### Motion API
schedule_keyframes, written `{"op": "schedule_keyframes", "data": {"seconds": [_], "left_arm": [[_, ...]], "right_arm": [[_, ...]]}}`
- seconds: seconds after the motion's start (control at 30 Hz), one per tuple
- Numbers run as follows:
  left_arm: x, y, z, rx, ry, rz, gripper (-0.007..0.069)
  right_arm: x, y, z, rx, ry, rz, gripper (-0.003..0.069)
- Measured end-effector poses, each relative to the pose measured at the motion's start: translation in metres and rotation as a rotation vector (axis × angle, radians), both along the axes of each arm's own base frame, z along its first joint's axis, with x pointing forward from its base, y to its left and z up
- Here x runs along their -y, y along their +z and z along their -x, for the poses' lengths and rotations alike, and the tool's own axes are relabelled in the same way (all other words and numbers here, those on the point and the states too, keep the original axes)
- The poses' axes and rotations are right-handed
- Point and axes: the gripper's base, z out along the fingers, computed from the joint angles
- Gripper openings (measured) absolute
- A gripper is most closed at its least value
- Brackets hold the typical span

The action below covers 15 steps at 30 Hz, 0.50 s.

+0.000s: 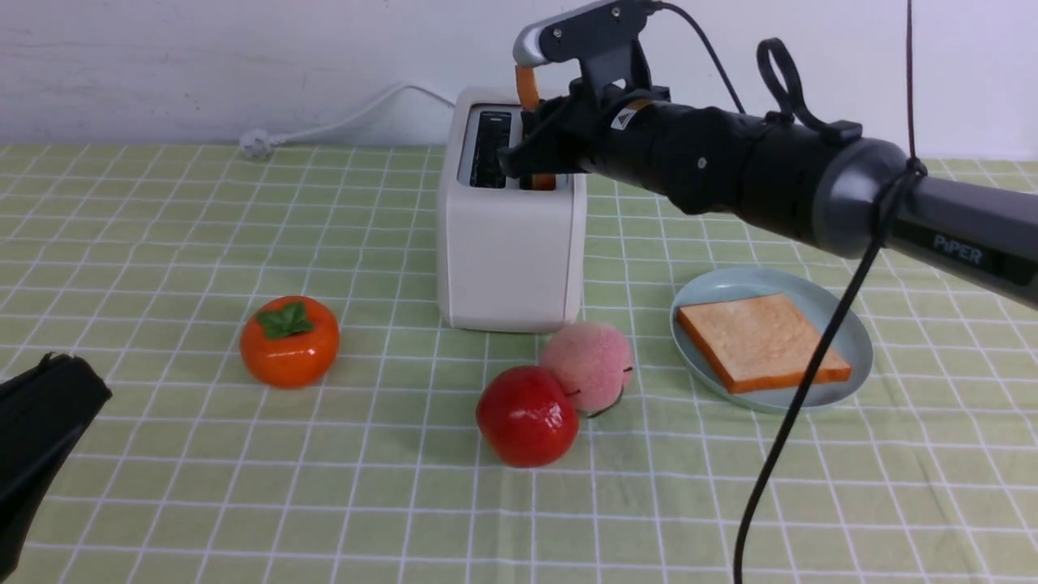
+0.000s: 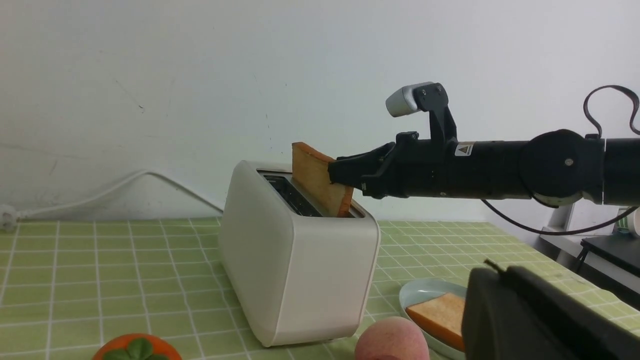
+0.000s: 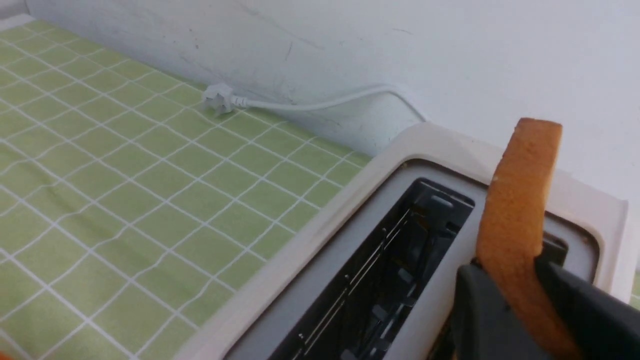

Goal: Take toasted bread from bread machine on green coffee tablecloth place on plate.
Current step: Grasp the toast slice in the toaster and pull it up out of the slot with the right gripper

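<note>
The right fingers (image 2: 345,172) grip the second toast slice (image 2: 317,175), partly inside the toaster (image 2: 325,270); lifting it clear comes next. The left fingers (image 2: 495,265) are closed.

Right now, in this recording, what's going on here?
The right tool has its fingers on either side of a toast slice, tilted and partly raised from one slot of the toaster. The other slot is empty. Another slice already lies on the plate, so this looks like the second one being taken out.
</note>
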Motion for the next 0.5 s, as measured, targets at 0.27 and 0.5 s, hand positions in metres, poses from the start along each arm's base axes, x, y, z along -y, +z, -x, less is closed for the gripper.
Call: {"op": "schedule_keyframes", "data": {"seconds": [0.27,0.5], "left_arm": [[0.0,0.0,0.0,0.0,0.0,0.0,-0.0013],[0.0,0.0,0.0,0.0,0.0,0.0,-0.0013]], "right_arm": [[0.009,0.048,0.015,0.082,-0.004,-0.051,0.0118],[0.037,0.144,0.069,0.171,0.041,-0.102,0.0115]]}}
